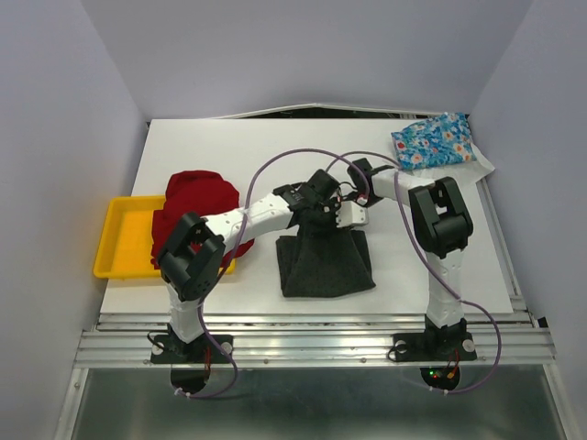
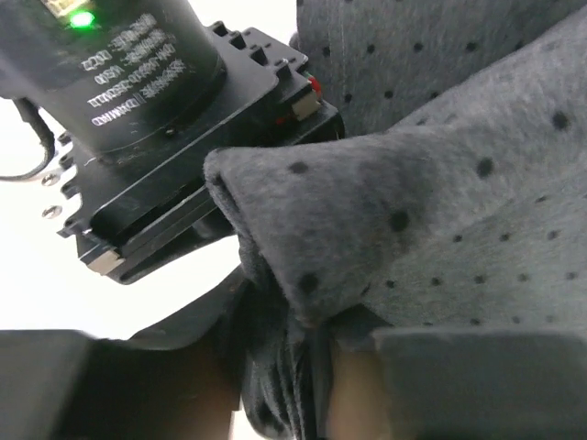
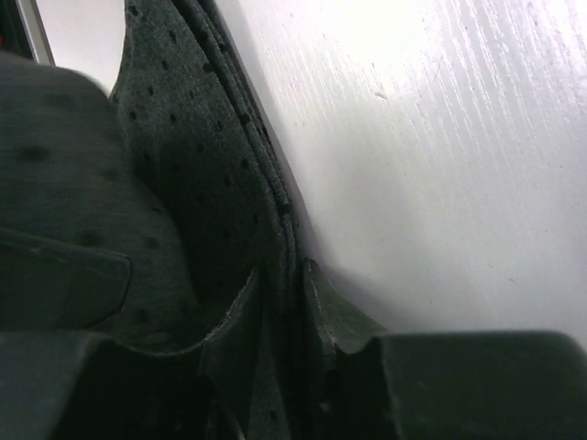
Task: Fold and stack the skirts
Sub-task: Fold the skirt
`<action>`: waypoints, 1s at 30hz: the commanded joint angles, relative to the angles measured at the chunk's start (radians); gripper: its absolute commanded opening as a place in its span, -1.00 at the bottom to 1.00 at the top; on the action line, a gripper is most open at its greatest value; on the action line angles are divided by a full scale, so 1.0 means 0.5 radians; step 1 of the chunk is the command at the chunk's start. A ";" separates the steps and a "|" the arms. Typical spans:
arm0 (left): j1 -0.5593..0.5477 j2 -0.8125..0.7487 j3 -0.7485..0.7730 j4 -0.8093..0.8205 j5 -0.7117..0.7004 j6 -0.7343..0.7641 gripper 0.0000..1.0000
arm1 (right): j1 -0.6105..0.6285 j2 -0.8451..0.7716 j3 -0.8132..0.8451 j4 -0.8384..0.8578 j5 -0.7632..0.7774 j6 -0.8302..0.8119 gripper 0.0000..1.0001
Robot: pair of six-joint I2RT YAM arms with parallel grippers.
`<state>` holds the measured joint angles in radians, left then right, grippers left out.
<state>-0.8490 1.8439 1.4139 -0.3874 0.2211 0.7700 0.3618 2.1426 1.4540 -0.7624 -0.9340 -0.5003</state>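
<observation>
The dark charcoal grey skirt with tiny dots (image 1: pixel 326 264) hangs and lies at the table's middle front, its top edge lifted. My left gripper (image 1: pixel 316 220) is shut on its upper edge; the left wrist view shows the bunched dotted cloth (image 2: pixel 422 220) pinched between the fingers. My right gripper (image 1: pixel 351 218) is shut on the same edge close beside it; the cloth (image 3: pixel 220 211) runs between its fingers above the white table. The deep red skirt (image 1: pixel 197 206) lies crumpled over the yellow tray. The blue floral skirt (image 1: pixel 431 140) lies folded at the far right corner.
The yellow plastic tray (image 1: pixel 119 243) sits at the table's left edge, partly under the red skirt. The right arm's motor housing (image 2: pixel 156 101) fills the upper left of the left wrist view, very close. Grey walls enclose the table.
</observation>
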 commanded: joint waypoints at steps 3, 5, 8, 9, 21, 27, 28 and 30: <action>0.017 -0.153 -0.042 0.042 0.000 0.077 0.32 | 0.028 0.022 0.209 -0.071 0.113 0.058 -0.24; 0.017 -0.224 -0.042 0.002 -0.006 0.052 0.36 | 0.010 0.022 0.288 -0.071 0.223 0.101 -0.08; 0.026 -0.380 -0.021 -0.032 -0.040 -0.052 0.39 | -0.079 0.028 0.479 -0.064 0.368 0.218 0.05; 0.038 -0.453 -0.018 -0.026 -0.068 -0.134 0.39 | -0.104 0.025 0.582 -0.064 0.441 0.270 0.07; 0.173 -0.761 -0.339 0.231 0.236 -1.174 0.02 | -0.309 -0.514 0.670 -0.196 0.316 0.571 0.10; 0.238 -0.755 -0.659 0.652 0.414 -1.647 -0.27 | -0.221 -1.008 -0.054 -0.065 -0.025 0.727 -0.04; 0.238 -0.737 -0.668 0.689 0.414 -1.696 -0.29 | -0.190 -1.051 -0.134 -0.043 0.002 0.725 -0.01; 0.253 -0.648 -0.656 0.716 0.408 -1.718 -0.33 | -0.092 -1.152 -0.336 0.061 0.088 0.755 0.19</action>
<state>-0.7376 1.4910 1.0847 -0.1814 0.3782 0.0559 0.2481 1.6032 1.4330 -0.8005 -0.8703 -0.1753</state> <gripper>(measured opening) 0.347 0.541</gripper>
